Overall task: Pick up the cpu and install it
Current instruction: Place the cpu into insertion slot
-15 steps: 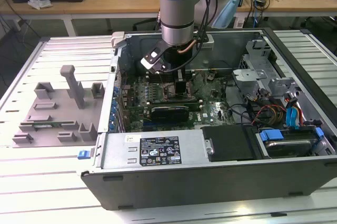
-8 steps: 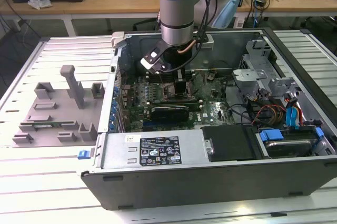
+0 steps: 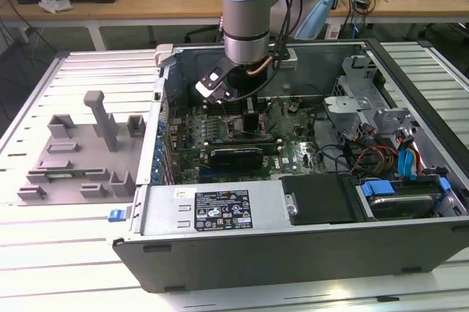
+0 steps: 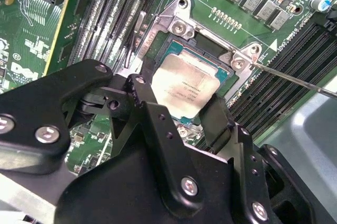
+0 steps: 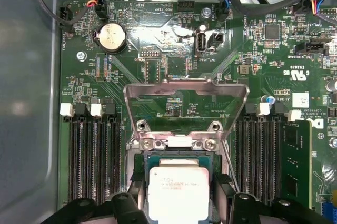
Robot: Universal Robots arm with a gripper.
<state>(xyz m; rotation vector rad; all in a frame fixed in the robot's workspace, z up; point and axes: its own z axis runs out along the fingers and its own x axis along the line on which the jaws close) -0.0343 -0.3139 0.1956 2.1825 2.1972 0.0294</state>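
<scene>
The open computer case (image 3: 293,257) lies on its side on the slatted counter (image 3: 44,268), taking up the middle and the exterior view's right. Inside it sits the green circuit board (image 3: 220,125), with a long black card (image 3: 234,154) plugged in across it. Lower in the case there is a flat black box (image 3: 319,198), and blue cables (image 3: 410,158) are bundled in the bay at the exterior view's right.

The arm (image 3: 245,4) comes down from the upper middle of the frame into the case, and its claw (image 3: 249,118) hangs just over the board.

In the second wrist view the claw (image 4: 181,103) is part open around the cpu (image 4: 184,87), with a black finger (image 4: 142,98) beside each of two opposite edges. The cpu lies flat within the metal-framed socket (image 4: 176,24); whether it is fully seated I cannot tell.

In the first wrist view the socket's cover plate (image 5: 184,95) stands swung open beyond the cpu (image 5: 179,192), with rows of black memory slots (image 5: 95,155) on either side.

At the exterior view's left, a grey holder tray (image 3: 73,158) rests on the counter, apart from the case.
</scene>
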